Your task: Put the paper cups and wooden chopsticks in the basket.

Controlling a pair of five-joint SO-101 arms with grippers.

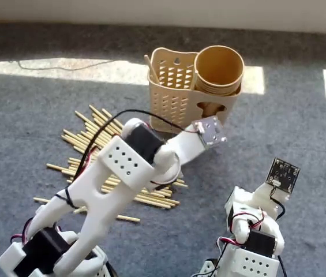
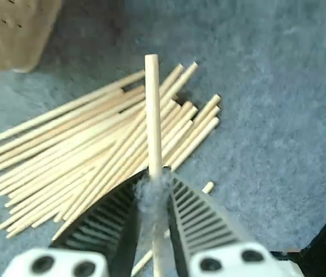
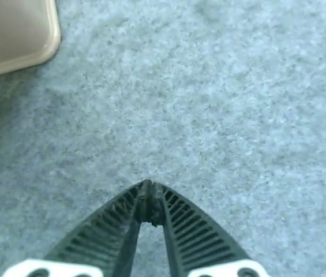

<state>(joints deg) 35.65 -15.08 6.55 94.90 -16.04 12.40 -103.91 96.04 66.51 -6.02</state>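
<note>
Grey carpet (image 1: pixel 301 133) underneath; left claw (image 2: pixel 154 176) grips one chopstick (image 2: pixel 152 115), right claw (image 3: pixel 147 196) pressed closed near the basket (image 3: pixel 12 34)

Beige perf. basket (image 1: pixel 173 107); tan cups (image 1: pixel 218 64); pale chopsticks (image 2: pixel 82 156); grey carpet (image 1: pixel 301 127); blk ribbed left end effector (image 2: pixel 154 176)

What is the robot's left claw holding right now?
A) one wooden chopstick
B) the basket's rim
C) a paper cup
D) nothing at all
A: in the left wrist view the left gripper is shut on a single wooden chopstick, which juts out past its fingertips over the pile of chopsticks lying on the carpet.
</note>
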